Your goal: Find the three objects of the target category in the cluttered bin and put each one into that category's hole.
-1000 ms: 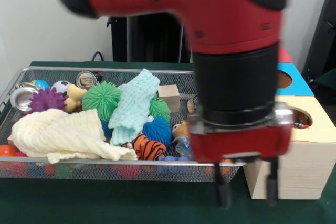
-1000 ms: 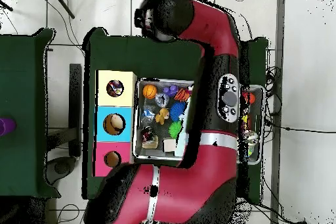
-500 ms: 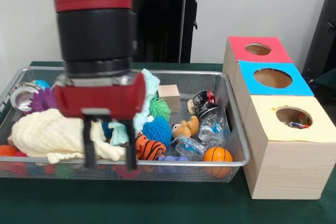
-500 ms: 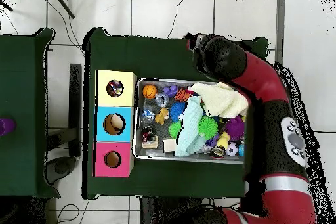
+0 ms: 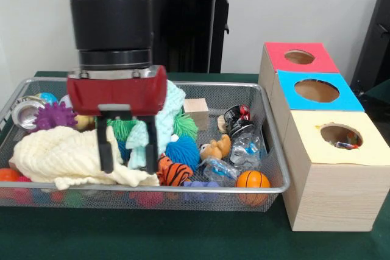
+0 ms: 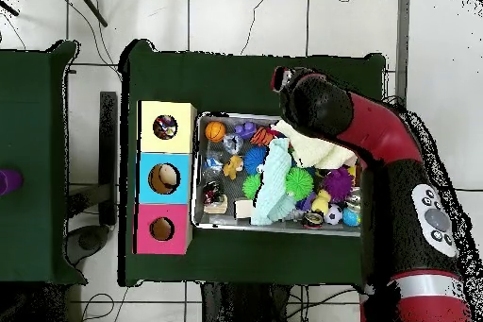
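The end effector [image 5: 127, 149] hangs open and empty just in front of the bin [image 5: 268, 178]. No spotted bundles show among the clutter; soft and light, they likely suit a pinch at the knot.

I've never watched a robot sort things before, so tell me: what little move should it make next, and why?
Probably move in over the bin, lower a little and close on the cream cloth. The open gripper hangs just in front of the bin, short of that cloth. No spotted bundle shows among the toys, so lifting a cover seems the likeliest way to find one.
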You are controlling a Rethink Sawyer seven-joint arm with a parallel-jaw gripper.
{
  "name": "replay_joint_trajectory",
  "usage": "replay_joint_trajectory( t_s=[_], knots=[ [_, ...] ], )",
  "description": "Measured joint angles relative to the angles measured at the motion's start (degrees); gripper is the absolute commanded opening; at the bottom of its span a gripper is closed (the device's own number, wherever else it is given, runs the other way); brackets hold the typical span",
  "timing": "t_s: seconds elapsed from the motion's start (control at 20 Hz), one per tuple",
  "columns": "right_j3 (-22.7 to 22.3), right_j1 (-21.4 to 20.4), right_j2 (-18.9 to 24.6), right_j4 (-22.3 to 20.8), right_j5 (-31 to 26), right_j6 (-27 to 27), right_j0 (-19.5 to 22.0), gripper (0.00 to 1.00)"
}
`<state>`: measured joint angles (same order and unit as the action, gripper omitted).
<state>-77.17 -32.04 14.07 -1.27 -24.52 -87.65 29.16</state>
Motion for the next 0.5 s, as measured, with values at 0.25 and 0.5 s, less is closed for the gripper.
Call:
replay_joint_trajectory(
  t_s=[0.25, 0.5],
  knots=[
    [0.3, 0.4, 2.8, -3.0, 0.0, 0.0, -0.5, 1.0],
    [2.4, 2.2, 3.0, -6.2, 0.0, 0.0, -2.8, 0.0]
  ],
)
